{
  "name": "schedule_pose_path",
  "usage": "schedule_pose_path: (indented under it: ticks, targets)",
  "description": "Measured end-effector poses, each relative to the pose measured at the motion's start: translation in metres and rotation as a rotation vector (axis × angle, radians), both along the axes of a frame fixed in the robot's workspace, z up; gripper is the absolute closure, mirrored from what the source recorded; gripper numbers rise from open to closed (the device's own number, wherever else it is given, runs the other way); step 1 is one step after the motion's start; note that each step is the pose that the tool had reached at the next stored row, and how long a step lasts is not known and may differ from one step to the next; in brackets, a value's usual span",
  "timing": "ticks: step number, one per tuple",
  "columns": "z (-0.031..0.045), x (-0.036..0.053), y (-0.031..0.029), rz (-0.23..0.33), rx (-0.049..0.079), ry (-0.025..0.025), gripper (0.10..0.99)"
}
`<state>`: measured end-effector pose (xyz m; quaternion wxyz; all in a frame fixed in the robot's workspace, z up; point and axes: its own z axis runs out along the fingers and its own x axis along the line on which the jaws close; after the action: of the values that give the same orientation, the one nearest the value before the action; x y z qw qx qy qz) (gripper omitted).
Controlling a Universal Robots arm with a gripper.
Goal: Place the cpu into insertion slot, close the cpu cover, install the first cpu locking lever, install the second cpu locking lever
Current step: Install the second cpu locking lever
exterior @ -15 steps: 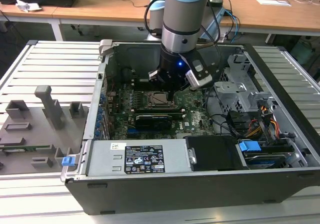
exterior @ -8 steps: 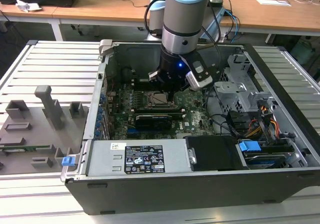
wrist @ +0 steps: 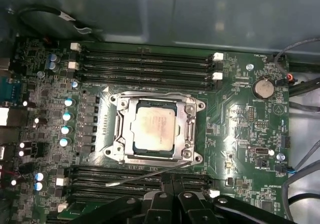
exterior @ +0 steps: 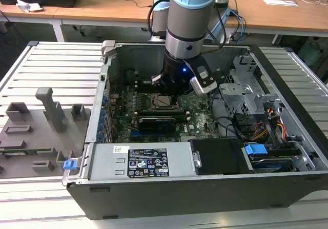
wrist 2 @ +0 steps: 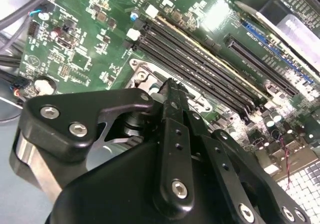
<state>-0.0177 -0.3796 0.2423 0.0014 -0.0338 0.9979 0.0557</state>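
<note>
The cpu (wrist: 155,129) sits seated in the insertion slot (wrist: 186,132) at the centre of the first wrist view, its pale top showing through the cut-out of the cpu cover (wrist: 124,134), which lies flat over it. A thin locking lever (wrist: 150,173) runs slantwise along the socket's lower edge, its free end toward the lower left, seemingly not latched. The gripper (wrist: 172,184) comes in from the frame's bottom edge, its tip close to that lever. Its fingers (wrist 2: 172,111) are pressed together, holding nothing; contact with the lever cannot be judged.
</note>
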Motion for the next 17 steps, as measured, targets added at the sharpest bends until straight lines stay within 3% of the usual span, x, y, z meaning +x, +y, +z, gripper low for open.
schedule_pose_path:
  ticks: [7, 17]
  targets:
    - [-0.0011, -0.0078, 0.0000, 0.004, 0.000, 0.0000, 0.980]
    - [-0.0016, -0.0085, 0.0000, 0.004, 0.000, 0.0001, 0.980]
